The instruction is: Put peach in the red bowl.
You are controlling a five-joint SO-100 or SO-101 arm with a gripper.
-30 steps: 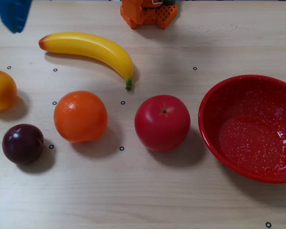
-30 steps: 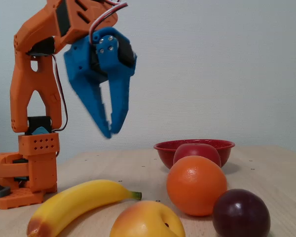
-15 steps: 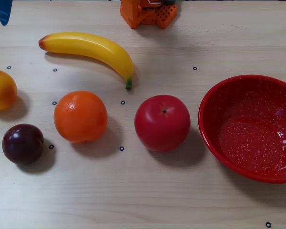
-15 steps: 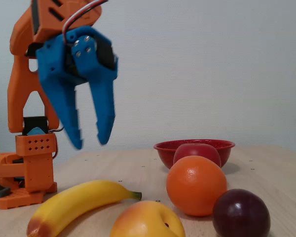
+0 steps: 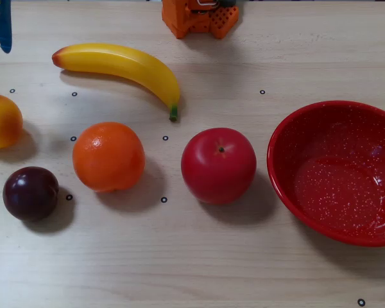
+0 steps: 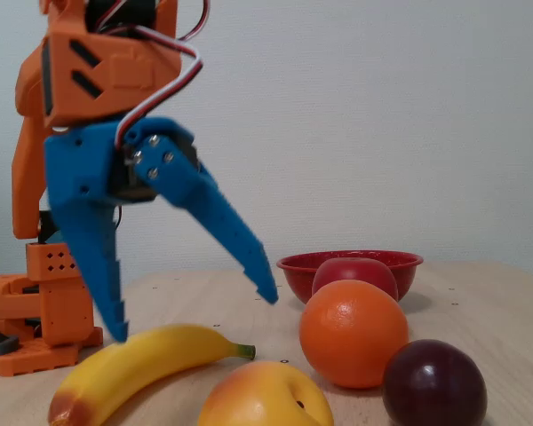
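- The blue gripper [image 6: 191, 319] has its fingers spread wide, holding nothing.
- The peach [image 6: 265, 395] sits on the table, low in front of it, not touching.
- The red bowl [image 5: 337, 172] is far off.

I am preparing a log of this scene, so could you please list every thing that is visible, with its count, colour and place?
Small round glossy peach: one, yellow-orange with a reddish blush, left edge of the overhead-looking fixed view.
Large round glossy red bowl: one, red with white speckles, right side, empty.
Round dimpled orange: one, orange, right of the peach.
Glossy red apple: one, red, between orange and bowl.
Dark round plum: one, dark purple, below the peach.
Curved plastic banana: one, yellow, upper left.
Light wooden table: one, pale wood, under everything.
Orange arm base: one, orange, top centre.
Blue two-finger gripper: one, blue, open wide above the banana.
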